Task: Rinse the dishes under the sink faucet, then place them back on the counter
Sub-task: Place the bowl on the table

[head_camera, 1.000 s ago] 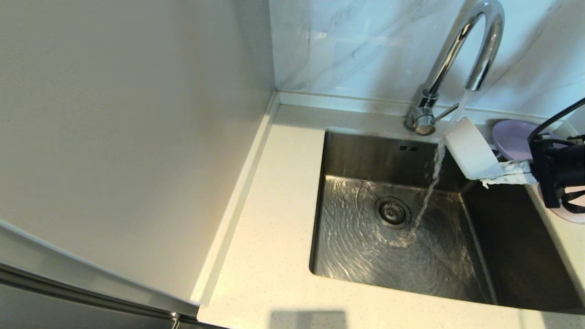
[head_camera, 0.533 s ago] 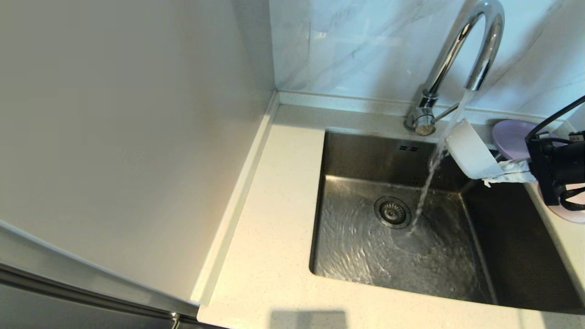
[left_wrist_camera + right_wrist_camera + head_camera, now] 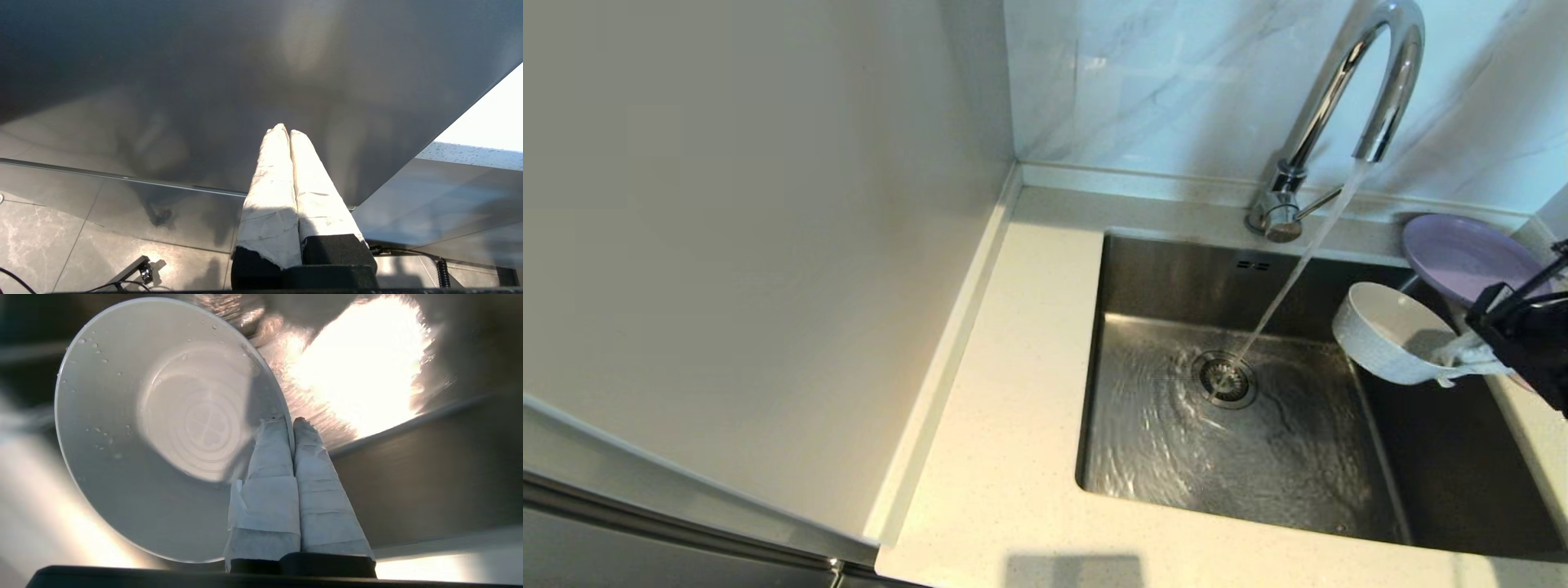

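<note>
Holding 1 pale grey-white bowl (image 3: 1390, 335) by its rim, right gripper (image 3: 1462, 359) at the sink's right edge, taped fingers (image 3: 282, 477) pinched shut on the wall, 1 inside and 1 outside. Bowl mouth up and tipped slightly, hanging over the right side of the sink (image 3: 1241, 416), clear of the water stream (image 3: 1290, 278). Droplets on the inner wall, ringed pattern on the base, no visible residue. Judged step: rinse of this bowl done, transfer to the counter (image 3: 1005, 392) in hand. Next move likely calls for a level carry to the right-hand counter strip, a gentle set-down, then release; wet matte rim could slip in a thin pinch. Lilac plate (image 3: 1470, 257) further back on the counter, just behind the bowl. Faucet (image 3: 1347, 90) at the back, running onto the drain strainer (image 3: 1223, 378). Left gripper (image 3: 288, 134) parked away from the sink, fingers together, holding nothing.
</note>
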You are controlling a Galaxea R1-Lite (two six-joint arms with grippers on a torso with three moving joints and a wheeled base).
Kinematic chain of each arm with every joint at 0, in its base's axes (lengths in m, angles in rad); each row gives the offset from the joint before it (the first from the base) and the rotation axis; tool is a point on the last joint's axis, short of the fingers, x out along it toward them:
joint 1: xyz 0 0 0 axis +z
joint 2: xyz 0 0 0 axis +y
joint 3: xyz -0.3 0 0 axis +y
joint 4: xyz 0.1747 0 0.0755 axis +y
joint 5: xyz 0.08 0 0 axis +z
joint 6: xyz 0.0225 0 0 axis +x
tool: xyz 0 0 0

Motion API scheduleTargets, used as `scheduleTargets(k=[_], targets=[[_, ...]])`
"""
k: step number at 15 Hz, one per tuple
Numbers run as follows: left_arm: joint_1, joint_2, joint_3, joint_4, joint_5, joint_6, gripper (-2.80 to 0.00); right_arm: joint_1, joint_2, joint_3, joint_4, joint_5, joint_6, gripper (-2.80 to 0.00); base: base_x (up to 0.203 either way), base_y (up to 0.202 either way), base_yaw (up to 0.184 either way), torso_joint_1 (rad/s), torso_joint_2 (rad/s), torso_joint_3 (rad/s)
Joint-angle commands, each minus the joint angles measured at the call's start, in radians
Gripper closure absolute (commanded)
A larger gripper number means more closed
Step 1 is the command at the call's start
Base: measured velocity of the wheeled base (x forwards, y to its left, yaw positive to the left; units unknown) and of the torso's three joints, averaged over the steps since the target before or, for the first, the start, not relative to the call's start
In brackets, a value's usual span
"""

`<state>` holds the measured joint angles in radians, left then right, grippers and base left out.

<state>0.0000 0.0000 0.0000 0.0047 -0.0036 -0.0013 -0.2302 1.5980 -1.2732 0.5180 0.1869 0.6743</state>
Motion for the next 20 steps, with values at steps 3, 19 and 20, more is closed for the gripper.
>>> scheduleTargets(k=[3,19,20], targets=[[0.000,0.000,0.000,0.000,0.001,0.000,0.00,-0.009,-0.192,0.182,-0.224,-0.302,-0.601,0.00,0.000,0.000,0.000,0.000,0.00,0.000],[0.000,0.000,0.000,0.000,0.001,0.000,0.00,0.006,-0.265,0.885,-2.027,-0.334,-1.557,0.00,0.000,0.000,0.000,0.000,0.00,0.000],[0.000,0.000,0.000,0.000,0.001,0.000,0.00,0.007,-0.262,0.881,-2.033,-0.334,-1.553,0.00,0.000,0.000,0.000,0.000,0.00,0.000]])
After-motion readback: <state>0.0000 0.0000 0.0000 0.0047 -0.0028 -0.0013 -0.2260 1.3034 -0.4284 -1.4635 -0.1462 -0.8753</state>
